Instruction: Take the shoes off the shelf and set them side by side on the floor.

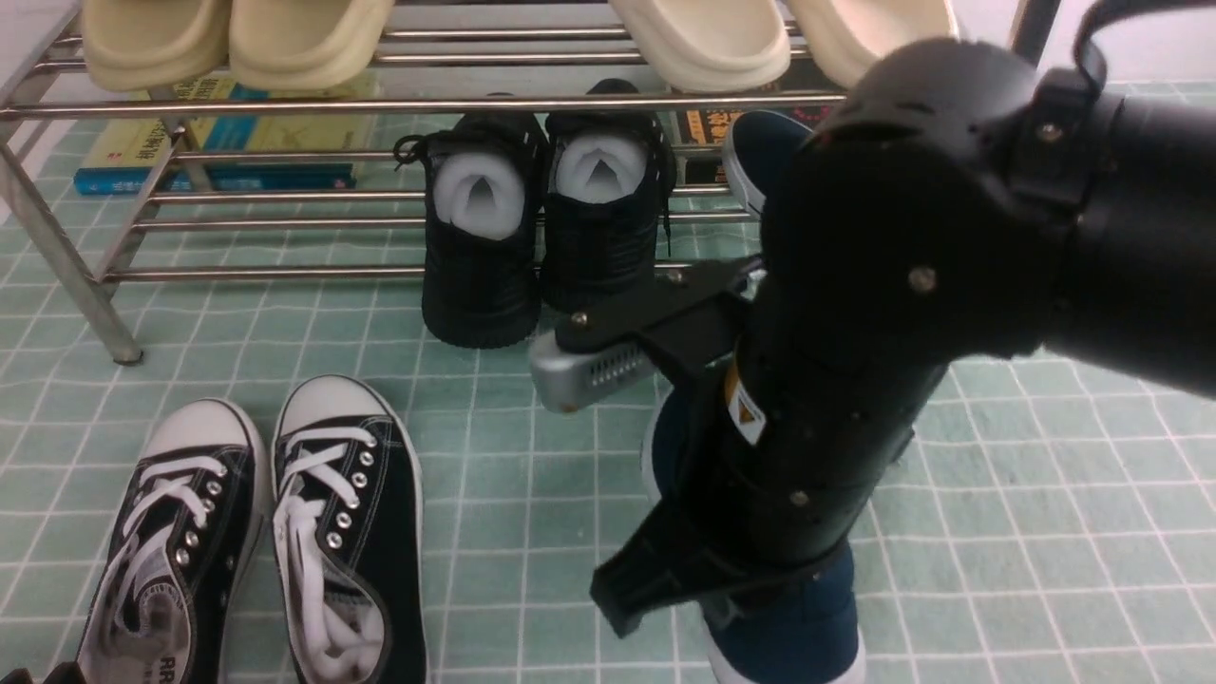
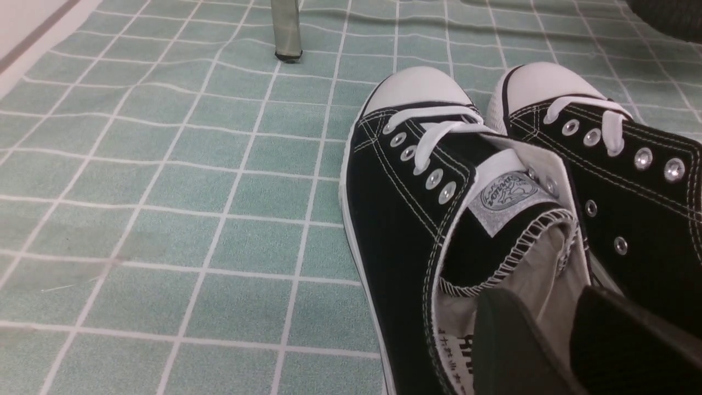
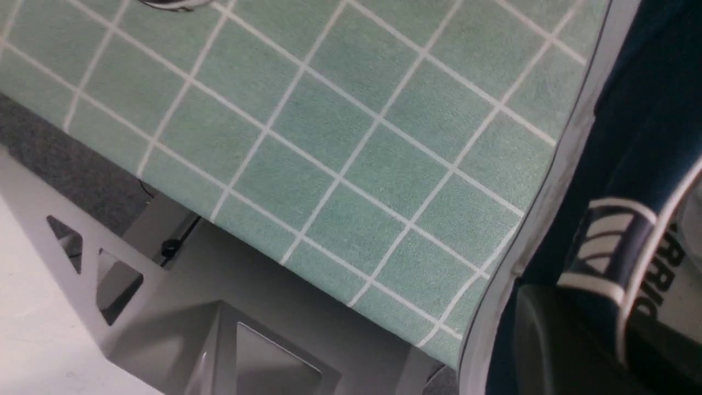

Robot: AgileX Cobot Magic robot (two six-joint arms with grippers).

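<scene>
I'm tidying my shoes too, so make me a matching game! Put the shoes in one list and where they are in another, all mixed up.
Things:
1. cream slippers
2. all-black shoes
3. lace-up sneakers
4. nearer navy shoe

Places:
A. on the floor, left side
B. top tier of the shelf
C. under the right arm
D. lower tier of the shelf

Pairs: 1-B, 2-D, 3-A, 4-C.
</scene>
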